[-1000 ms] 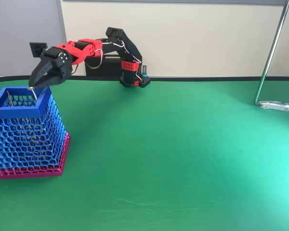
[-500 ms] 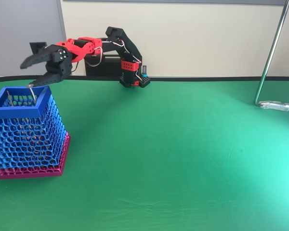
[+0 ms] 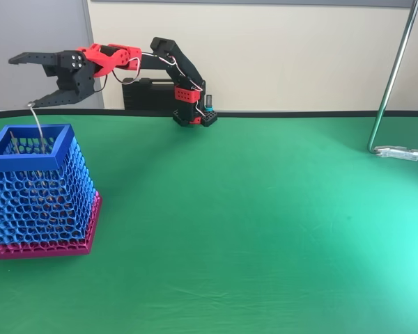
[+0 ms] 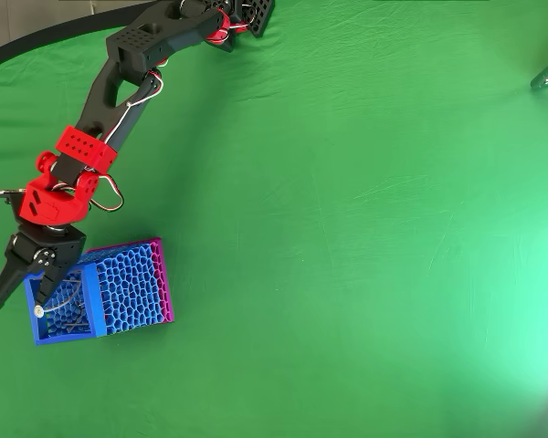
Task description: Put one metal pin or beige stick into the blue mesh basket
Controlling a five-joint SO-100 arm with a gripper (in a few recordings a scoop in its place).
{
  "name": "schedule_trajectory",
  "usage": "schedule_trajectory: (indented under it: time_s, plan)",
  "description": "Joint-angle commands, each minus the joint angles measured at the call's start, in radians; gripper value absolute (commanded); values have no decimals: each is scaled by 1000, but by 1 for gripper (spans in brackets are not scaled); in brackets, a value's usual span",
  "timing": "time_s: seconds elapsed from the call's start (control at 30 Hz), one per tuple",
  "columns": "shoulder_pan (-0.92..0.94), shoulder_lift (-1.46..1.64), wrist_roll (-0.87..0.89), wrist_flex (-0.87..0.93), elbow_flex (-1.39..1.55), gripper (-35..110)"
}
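Your gripper (image 3: 32, 81) sits upper left of the fixed view, jaws spread wide, clamping nothing. The pin (image 3: 36, 122) hangs from the lower fingertip (image 3: 36, 103), its lower end inside the blue mesh basket (image 3: 43, 188), lower left on the green table (image 3: 265, 209)
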Motion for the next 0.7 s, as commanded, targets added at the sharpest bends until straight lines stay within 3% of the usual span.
schedule_trajectory:
  time_s: [0.0,0.13,0.37,0.53,0.67]
  plan:
    - [25,81,58,8,-21,37]
    - [18,83,32,18,34,39]
    - [-35,94,-565,-476,295,39]
    - [-63,101,-785,-525,247,40]
    - [-75,146,-822,-555,230,40]
